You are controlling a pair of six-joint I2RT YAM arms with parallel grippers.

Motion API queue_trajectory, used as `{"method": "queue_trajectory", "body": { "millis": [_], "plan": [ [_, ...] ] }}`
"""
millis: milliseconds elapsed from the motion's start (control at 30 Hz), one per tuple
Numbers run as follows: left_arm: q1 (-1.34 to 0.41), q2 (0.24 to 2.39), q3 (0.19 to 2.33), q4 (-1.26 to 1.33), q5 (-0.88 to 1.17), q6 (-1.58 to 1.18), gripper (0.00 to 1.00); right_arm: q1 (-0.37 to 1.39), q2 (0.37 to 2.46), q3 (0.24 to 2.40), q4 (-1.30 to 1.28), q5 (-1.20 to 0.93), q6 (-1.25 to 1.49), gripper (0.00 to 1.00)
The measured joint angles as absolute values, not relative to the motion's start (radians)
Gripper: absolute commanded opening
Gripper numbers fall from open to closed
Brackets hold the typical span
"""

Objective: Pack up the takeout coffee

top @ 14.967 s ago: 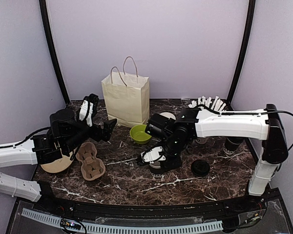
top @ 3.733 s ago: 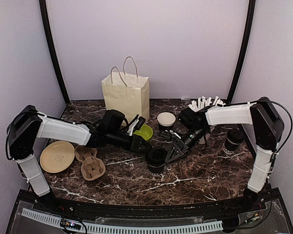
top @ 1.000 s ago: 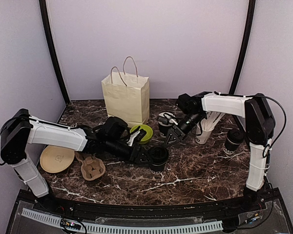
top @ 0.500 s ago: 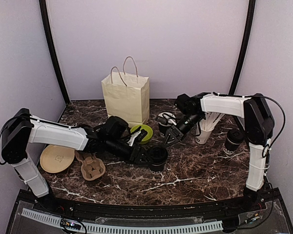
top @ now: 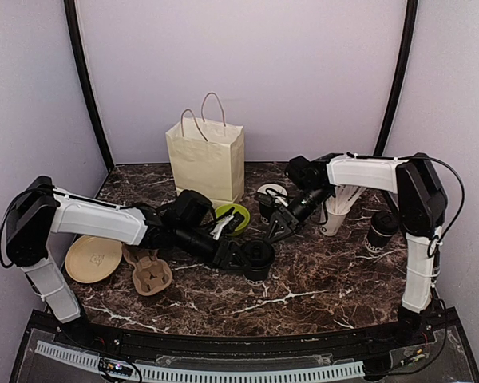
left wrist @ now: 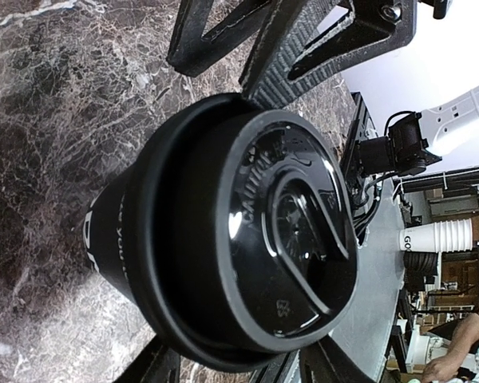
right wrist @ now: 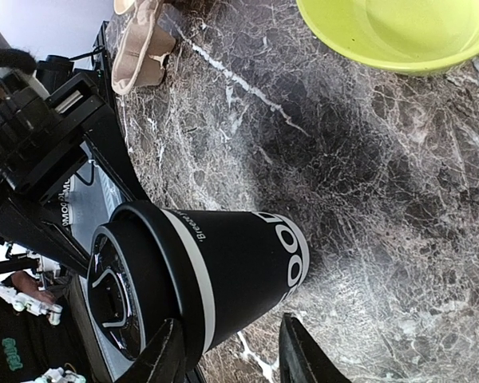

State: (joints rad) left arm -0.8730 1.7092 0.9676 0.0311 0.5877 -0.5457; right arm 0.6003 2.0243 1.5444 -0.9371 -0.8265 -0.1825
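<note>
Lidded black coffee cup (top: 258,254) upright on counter (top: 327,281), frame centre. Left fingers (left wrist: 279,64) closely bracket it; grip cannot be told. Right fingers (right wrist: 166,359), part-open and empty, near its upper right.

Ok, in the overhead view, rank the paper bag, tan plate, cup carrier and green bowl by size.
1. paper bag
2. tan plate and cup carrier: about alike, too close to rank
3. green bowl: smallest, though partly hidden
</note>
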Motion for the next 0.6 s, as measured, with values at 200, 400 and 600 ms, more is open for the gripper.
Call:
{"method": "queue_trajectory", "body": {
  "millis": [200, 400, 600],
  "plan": [
    [-0.882, 1.675, 0.976, -0.001, 0.521, -0.508, 0.6, 0.61, 2.025, 1.581, -0.978, -0.798, -0.216, 0.41],
    [-0.878, 1.628, 0.986, -0.06, 0.454, -0.478, 0.68, 0.611, 2.023, 1.621, -1.024, -0.763, -0.276, 0.52],
    [-0.873, 1.584, 1.036, -0.095, 0.441, -0.463, 0.69, 0.608, 1.98, 1.644, -1.055, -0.726, -0.313, 0.58]
  ]
}}
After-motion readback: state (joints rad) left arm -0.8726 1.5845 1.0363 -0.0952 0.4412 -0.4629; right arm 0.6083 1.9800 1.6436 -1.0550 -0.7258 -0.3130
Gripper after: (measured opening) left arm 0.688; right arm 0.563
